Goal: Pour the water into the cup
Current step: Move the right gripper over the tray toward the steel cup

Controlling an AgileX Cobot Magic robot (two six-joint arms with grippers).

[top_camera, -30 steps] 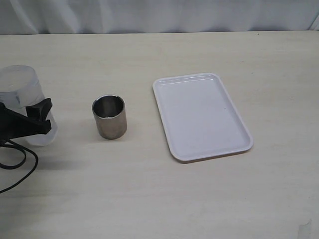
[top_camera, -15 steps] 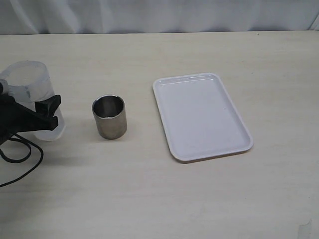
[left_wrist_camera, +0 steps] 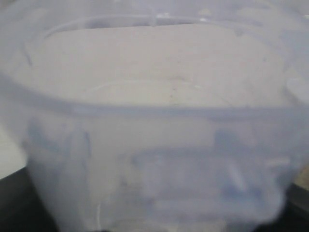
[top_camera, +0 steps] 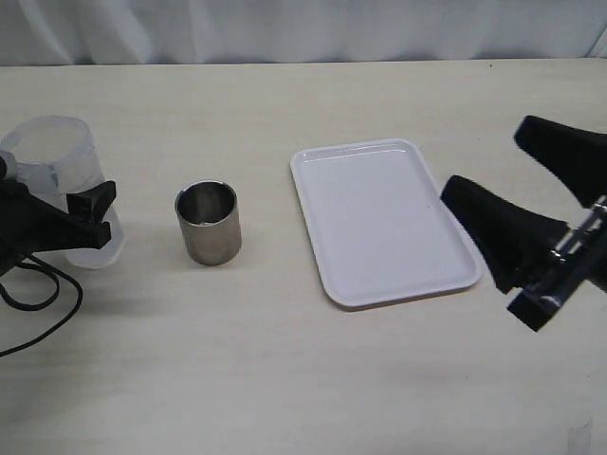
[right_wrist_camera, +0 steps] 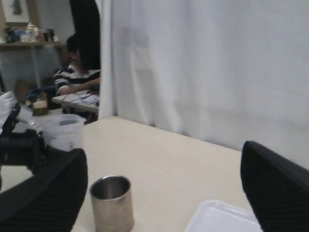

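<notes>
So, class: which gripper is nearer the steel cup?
Left. The left gripper, shut on the beaker, is just beside the cup; the right gripper hangs open at the far edge of the tray.

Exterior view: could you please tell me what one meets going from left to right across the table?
translucent beaker → steel cup → white tray → right tool

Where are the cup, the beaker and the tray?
cup (top_camera: 209,242): exterior view, front of its steel wall.
beaker (top_camera: 64,169): exterior view, upper translucent wall.
tray (top_camera: 379,223): exterior view, bare middle of its floor.
</notes>
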